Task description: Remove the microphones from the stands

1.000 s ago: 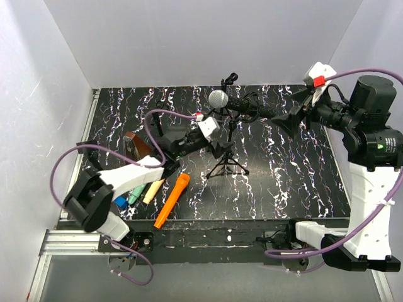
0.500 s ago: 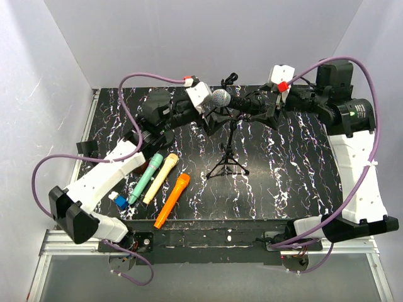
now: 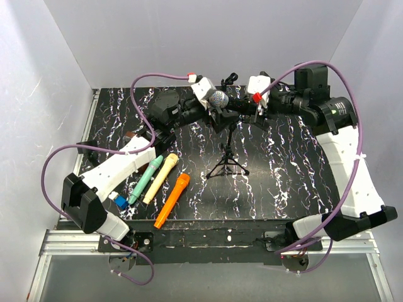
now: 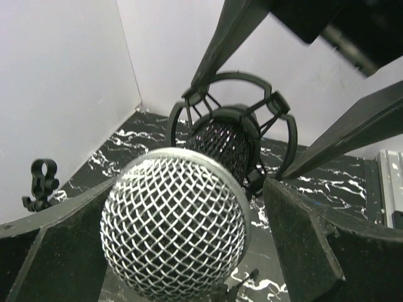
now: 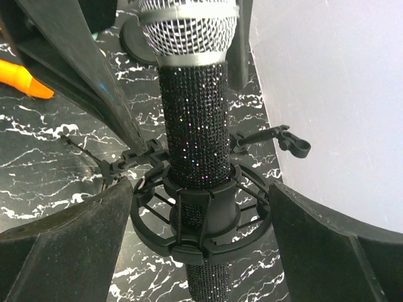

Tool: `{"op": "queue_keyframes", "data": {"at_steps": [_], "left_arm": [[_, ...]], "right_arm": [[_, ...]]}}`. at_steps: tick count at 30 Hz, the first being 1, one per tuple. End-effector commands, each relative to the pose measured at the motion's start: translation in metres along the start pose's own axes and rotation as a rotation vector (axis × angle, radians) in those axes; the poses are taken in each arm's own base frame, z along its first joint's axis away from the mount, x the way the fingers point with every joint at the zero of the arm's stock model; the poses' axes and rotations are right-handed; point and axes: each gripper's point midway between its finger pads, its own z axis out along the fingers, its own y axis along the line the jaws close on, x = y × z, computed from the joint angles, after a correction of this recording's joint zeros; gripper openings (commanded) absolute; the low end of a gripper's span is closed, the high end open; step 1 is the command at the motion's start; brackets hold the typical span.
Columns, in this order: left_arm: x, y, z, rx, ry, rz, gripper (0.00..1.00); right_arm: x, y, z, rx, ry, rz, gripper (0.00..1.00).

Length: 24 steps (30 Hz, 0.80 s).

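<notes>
At the left of the table [image 3: 296, 182], a green toy microphone [image 3: 146, 179], a yellow toy microphone [image 3: 161, 177] and an orange toy microphone [image 3: 172, 200] are being left lying side by side, well apart from the work.

Further right, the left gripper [image 4: 189, 189] is being held spread wide around the mesh head of the microphone [image 4: 173, 223], one finger on either side. Nothing is being grasped, and whether a pad is touching the mesh cannot be told. The microphone is being carried roughly level in the shock mount [image 5: 201, 217] atop the tripod stand [image 3: 228, 165], above the rear middle of the table.

From the right, the right gripper [image 5: 200, 189] is being presented, likewise released, its fingers [image 5: 63, 245] straddling the ring of the shock mount while the glittery black body is running between them.

Several failures are being risked here. If the microphone is pulled by its head before the mount is braced, the light tripod is likely to be dragged or tipped. The rounded mesh is offering a poor hold, so a slip is plausible. The mount's cage may snag the body, and with both claws crowded together a finger clash is possible.
</notes>
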Motion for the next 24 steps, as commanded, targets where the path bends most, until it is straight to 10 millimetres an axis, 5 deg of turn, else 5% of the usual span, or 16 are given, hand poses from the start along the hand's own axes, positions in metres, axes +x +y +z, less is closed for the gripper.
{"op": "queue_keyframes", "data": {"at_steps": [1, 6, 13, 19, 24], "left_arm": [[-0.055, -0.005, -0.012, -0.003, -0.153, 0.02, 0.89], [-0.051, -0.007, -0.016, -0.003, -0.148, 0.018, 0.79], [-0.057, -0.007, -0.02, 0.0, -0.158, 0.088, 0.5], [-0.066, 0.0, -0.037, -0.035, -0.147, 0.097, 0.0], [-0.09, 0.017, -0.061, -0.085, -0.156, 0.081, 0.0]], "right_arm": [[0.006, -0.003, -0.001, 0.011, 0.054, -0.032, 0.95], [0.013, 0.004, 0.005, -0.012, 0.079, -0.026, 0.95], [0.02, 0.006, 0.016, -0.03, 0.102, -0.029, 0.94], [0.03, 0.004, 0.021, -0.029, 0.152, -0.015, 0.93], [0.036, 0.007, 0.022, -0.035, 0.171, 0.002, 0.93]]}}
